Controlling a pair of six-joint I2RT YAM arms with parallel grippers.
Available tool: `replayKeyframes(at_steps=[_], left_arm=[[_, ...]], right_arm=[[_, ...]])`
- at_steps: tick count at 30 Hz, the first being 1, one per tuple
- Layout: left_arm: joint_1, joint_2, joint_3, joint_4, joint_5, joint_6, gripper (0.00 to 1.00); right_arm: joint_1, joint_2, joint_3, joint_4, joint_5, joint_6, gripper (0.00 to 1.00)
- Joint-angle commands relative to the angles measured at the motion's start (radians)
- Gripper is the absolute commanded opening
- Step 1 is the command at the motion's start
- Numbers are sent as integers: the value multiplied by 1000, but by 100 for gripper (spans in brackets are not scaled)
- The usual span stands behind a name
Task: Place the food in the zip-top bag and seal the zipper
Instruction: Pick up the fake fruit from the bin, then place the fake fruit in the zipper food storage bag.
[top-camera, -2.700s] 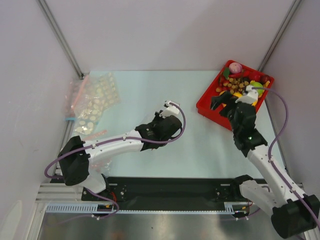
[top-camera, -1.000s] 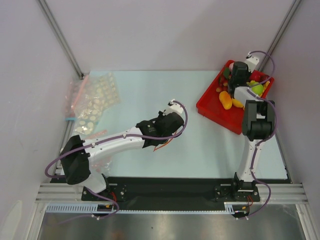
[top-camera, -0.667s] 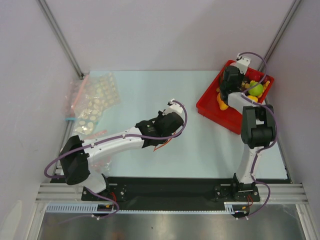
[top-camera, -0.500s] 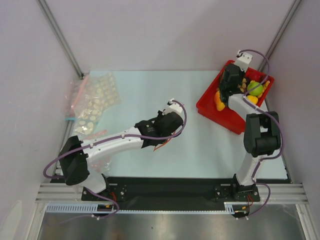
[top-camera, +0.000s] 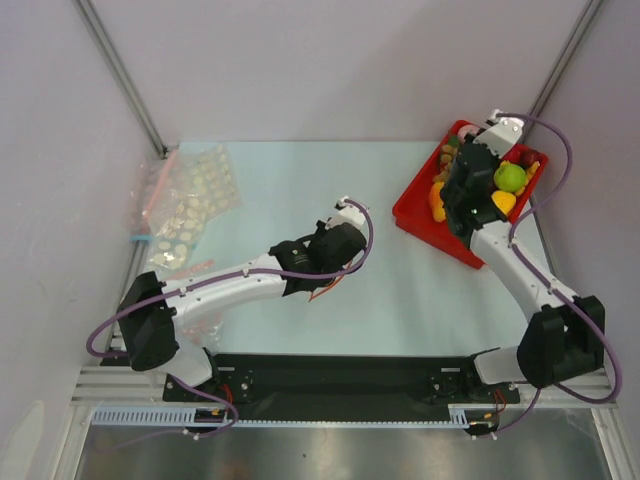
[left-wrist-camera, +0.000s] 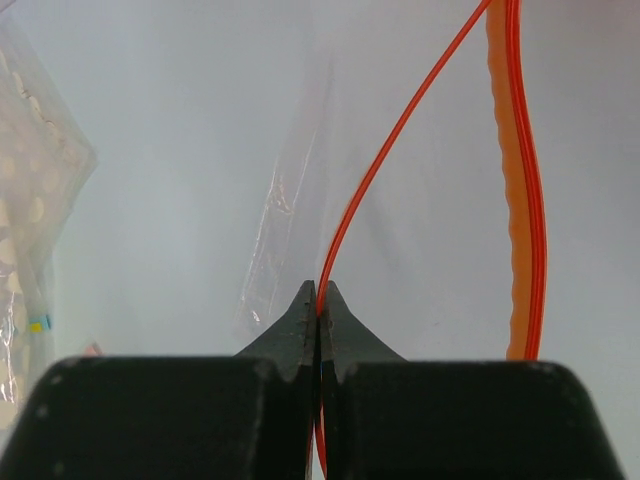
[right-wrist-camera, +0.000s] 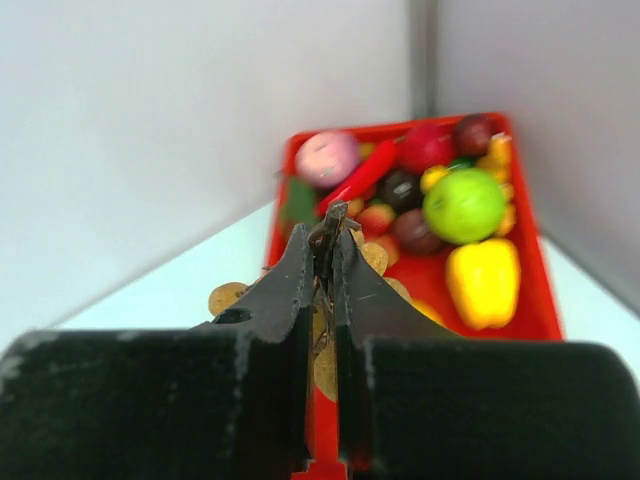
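Note:
My left gripper (left-wrist-camera: 318, 300) is shut on the thin red edge of the clear zip-top bag (left-wrist-camera: 420, 240), held above the table. The bag's orange zipper (left-wrist-camera: 515, 200) curves along the right of the left wrist view. My right gripper (right-wrist-camera: 331, 238) is shut on the dark stem of a brown nut-like cluster (right-wrist-camera: 226, 297), which hangs around the fingers above the red tray (right-wrist-camera: 440, 285). The other food lies in that tray: a green apple (right-wrist-camera: 462, 205), a yellow pepper (right-wrist-camera: 483, 282), a red chili (right-wrist-camera: 362, 176) and a pink piece (right-wrist-camera: 327, 157).
The red tray (top-camera: 415, 215) sits at the far right, close to the side wall. A pile of clear dotted bags (top-camera: 190, 205) lies at the far left, also against a wall. Pale table (top-camera: 300, 180) stretches between them.
My right arm has shifted over the tray, its elbow swinging out to the right with the gripper now shut. The left arm has kept its place with the bag.

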Motion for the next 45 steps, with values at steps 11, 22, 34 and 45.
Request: replayKeyframes(at_steps=[11, 22, 34, 45], left_arm=[[17, -11, 2, 47, 52, -7, 0], [57, -8, -24, 79, 107, -16, 0], [63, -66, -75, 145, 149, -27, 0], [63, -98, -90, 159, 170, -40, 0]], right_arm=[[368, -522, -330, -165, 8, 186, 0], [426, -717, -485, -167, -317, 231, 0], [426, -789, -539, -72, -579, 205, 0], [426, -787, -642, 163, -877, 214, 0]])
